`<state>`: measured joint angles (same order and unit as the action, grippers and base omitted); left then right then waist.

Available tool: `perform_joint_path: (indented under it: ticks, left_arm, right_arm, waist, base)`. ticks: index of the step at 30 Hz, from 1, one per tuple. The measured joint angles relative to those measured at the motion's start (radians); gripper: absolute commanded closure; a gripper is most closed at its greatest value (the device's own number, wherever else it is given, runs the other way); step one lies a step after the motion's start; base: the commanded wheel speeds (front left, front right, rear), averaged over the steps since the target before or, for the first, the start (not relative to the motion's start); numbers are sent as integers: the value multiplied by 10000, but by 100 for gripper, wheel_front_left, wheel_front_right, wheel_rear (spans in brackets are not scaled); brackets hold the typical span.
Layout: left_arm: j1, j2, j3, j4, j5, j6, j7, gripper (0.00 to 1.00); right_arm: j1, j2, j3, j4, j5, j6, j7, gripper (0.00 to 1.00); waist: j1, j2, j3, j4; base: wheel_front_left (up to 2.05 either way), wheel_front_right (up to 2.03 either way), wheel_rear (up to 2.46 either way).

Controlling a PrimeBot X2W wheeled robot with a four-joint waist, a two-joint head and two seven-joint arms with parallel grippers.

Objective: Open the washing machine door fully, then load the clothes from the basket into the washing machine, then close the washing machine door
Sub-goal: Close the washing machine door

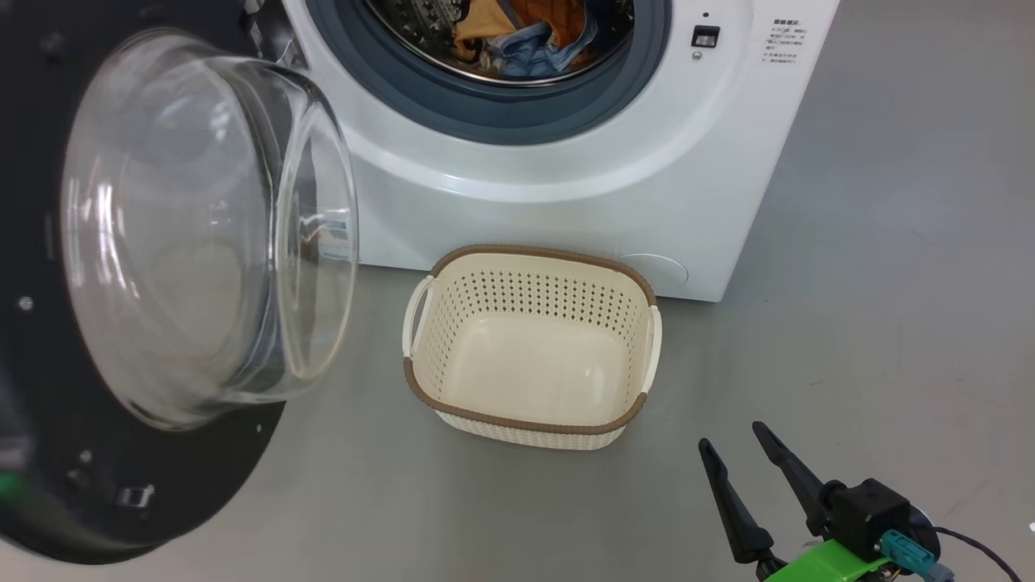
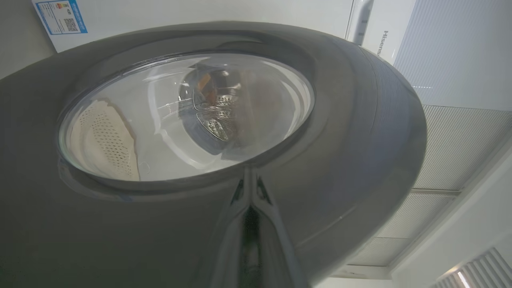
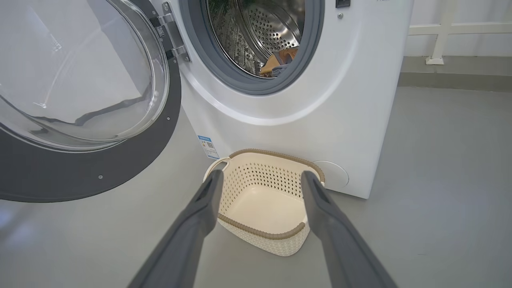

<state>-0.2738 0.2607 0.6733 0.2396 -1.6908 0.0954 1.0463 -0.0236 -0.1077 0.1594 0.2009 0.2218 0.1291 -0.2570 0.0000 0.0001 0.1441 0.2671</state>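
Observation:
The washing machine (image 1: 566,186) stands with its door (image 1: 162,485) swung out to the left, glass bowl facing me. The clothes (image 1: 525,36), orange and blue pieces, lie inside the steel drum (image 3: 276,32). The cream basket (image 1: 525,252) sits on the floor before the machine with nothing inside. My right gripper (image 1: 732,436) hovers open, low at the right, short of the basket (image 3: 260,234); its fingers (image 3: 208,200) frame the basket. My left gripper (image 2: 249,188) is shut, its tips against the black outer rim of the door (image 2: 360,140).
Grey floor (image 1: 889,283) stretches to the right of the machine and around the basket. A blue label (image 3: 208,146) is stuck on the washer's lower left corner. A white wall and rail (image 3: 460,28) stand behind on the right.

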Motion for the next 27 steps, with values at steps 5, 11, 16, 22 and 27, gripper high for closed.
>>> perform_joint_path:
  ticks: [5,11,16,22,27]
  left_arm:
    - [291,-405,-88,-769,-431,69,483,100]
    - [335,-874,-295,-1536,-767,69,819,100]
    - [537,-1175,-604,-1944,-798,52,1037,100]
    - [891,-1684,-926,-2242,-750,-345,1078,100]
    - [923,-2082,-1141,-2224,-796,-965,800,100]
  right_arm:
    - [-2,81,48,44,19,0,0,0]
    - [-2,113,111,90,82,0,0,0]
    - [-2,148,123,138,102,0,0,0]
    - [-2,232,163,180,228,0,0,0]
    - [-2,261,90,186,276,0,0,0]
  waist:
    - [0,0,-31,-85]
    - [0,0,-55,-237]
    - [0,0,-95,-374]
    - [0,0,-113,-676]
    - [0,0,-75,-922]
  base:
    - [0,0,0]
    - [0,0,0]
    - [0,0,0]
    - [0,0,0]
    - [0,0,0]
